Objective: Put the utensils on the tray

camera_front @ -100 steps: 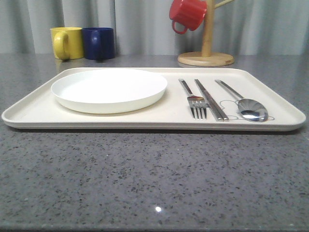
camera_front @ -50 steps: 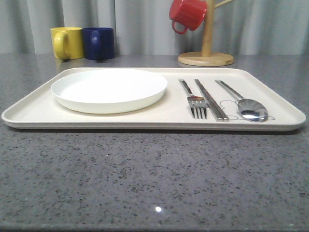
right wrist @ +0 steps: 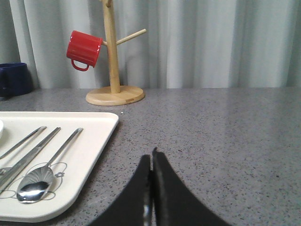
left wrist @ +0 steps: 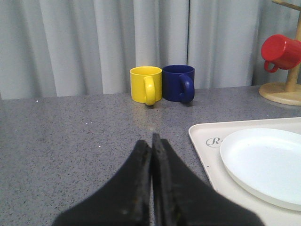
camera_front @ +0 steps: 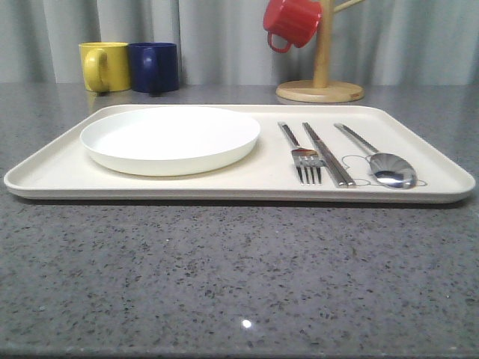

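The cream tray [camera_front: 247, 179] lies across the middle of the grey table. On its right part lie three silver utensils side by side: a fork [camera_front: 301, 153], a pair of chopsticks [camera_front: 327, 154] and a spoon [camera_front: 378, 158]. The right wrist view shows the spoon [right wrist: 44, 172] and chopsticks [right wrist: 28, 153] on the tray [right wrist: 89, 150]. My right gripper [right wrist: 151, 157] is shut and empty over bare table to the right of the tray. My left gripper [left wrist: 151, 141] is shut and empty over bare table to the left of the tray's corner [left wrist: 207, 141].
A round white plate [camera_front: 171, 138] sits on the tray's left half. A yellow mug [camera_front: 105, 66] and a dark blue mug [camera_front: 154, 66] stand at the back left. A wooden mug tree [camera_front: 320, 82] with a red mug [camera_front: 292, 22] stands at the back right.
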Tool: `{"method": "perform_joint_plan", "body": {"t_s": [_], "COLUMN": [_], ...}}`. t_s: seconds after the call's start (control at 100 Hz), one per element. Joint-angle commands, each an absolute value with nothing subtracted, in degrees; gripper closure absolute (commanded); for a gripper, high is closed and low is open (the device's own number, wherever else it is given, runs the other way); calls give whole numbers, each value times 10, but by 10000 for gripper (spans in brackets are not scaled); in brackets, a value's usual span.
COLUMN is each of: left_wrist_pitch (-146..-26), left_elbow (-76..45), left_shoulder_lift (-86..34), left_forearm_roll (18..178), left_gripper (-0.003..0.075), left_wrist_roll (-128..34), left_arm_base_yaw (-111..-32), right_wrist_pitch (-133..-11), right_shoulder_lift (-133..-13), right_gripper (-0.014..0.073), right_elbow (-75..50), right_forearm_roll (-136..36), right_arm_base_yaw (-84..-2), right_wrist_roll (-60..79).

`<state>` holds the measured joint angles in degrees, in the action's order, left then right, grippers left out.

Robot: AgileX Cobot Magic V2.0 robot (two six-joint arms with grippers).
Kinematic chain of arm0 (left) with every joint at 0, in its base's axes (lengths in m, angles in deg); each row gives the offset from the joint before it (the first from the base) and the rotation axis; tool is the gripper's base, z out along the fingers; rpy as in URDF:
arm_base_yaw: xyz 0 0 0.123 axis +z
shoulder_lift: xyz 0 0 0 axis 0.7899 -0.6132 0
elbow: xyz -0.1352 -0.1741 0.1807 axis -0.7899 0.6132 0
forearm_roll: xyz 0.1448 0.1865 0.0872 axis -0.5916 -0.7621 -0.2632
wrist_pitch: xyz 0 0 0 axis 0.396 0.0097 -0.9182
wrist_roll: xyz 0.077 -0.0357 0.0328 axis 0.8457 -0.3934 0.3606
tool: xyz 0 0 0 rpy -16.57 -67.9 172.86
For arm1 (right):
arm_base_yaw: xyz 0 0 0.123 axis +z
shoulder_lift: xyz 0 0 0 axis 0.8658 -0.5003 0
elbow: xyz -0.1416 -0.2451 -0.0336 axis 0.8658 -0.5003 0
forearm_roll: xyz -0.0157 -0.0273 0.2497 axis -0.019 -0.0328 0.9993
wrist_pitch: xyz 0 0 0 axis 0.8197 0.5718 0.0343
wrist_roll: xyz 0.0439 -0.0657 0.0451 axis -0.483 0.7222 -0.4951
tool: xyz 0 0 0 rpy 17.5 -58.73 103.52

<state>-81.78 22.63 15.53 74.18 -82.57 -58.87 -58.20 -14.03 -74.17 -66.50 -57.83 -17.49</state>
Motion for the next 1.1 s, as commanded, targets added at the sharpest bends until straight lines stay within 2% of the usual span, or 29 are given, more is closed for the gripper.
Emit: {"method": "perform_joint_plan", "body": {"t_s": [0.0,0.48,0.77,1.09], "left_wrist_pitch": [-769,-765,-684,-684], "left_elbow": [231,373,437,440], "left_shoulder_lift": [173,338,338,338], "left_forearm_roll": [704,687,683,683], "left_gripper": [738,738,738,738], "left_wrist_roll": [-869,-880,-880,-880], "left_arm_base_yaw": [-590,-550,-550,-550], "right_wrist_pitch": [-533,-533,-533,-533], "right_shoulder_lift": [-127,-127,-127,-127], "right_gripper": [662,662,662,662], "right_elbow": [-732,-732,-732,-732], "right_forearm_roll": [-665,-665,-665,-665], "right_arm_base_yaw": [-582,-582,-582,-582], "right_wrist_roll": [-170,-170,-170,-170]}}
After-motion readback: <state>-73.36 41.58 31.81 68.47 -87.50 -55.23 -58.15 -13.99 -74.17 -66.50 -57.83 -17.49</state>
